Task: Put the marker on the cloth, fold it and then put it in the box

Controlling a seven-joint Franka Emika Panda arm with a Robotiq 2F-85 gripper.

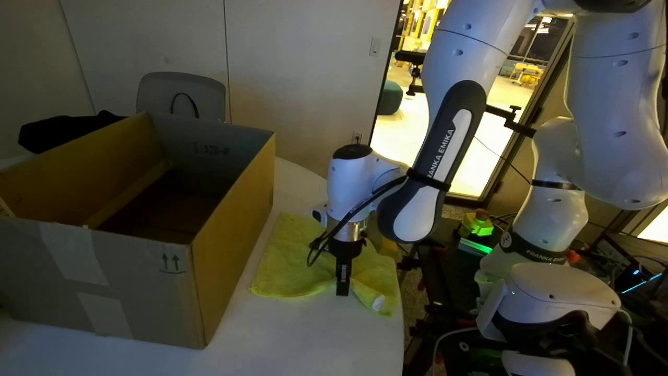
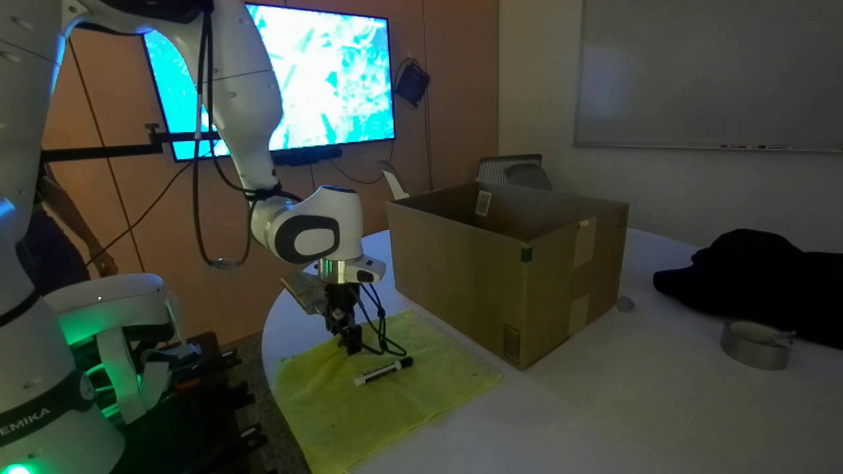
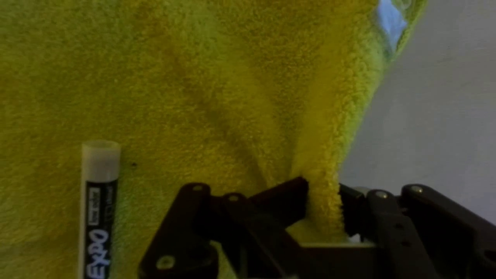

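The yellow-green cloth (image 1: 292, 256) lies spread on the white table beside the box, also in an exterior view (image 2: 408, 415) and the wrist view (image 3: 174, 97). The marker (image 2: 384, 372), black and white, lies on the cloth. It also shows at the left of the wrist view (image 3: 99, 217); in an exterior view it is hidden. My gripper (image 1: 342, 287) points down at the cloth's edge, also in an exterior view (image 2: 352, 343). In the wrist view its jaws (image 3: 324, 197) are closed on a raised fold of that edge. The brown open box (image 1: 235, 235) also shows in an exterior view (image 2: 461, 263).
The box's tall walls stand close to the cloth. A roll of grey tape (image 2: 756, 345) and a black garment (image 2: 757, 276) lie on the table (image 2: 625, 395) beyond the box. A chair (image 1: 180, 96) stands behind. The table's curved edge runs right by the cloth.
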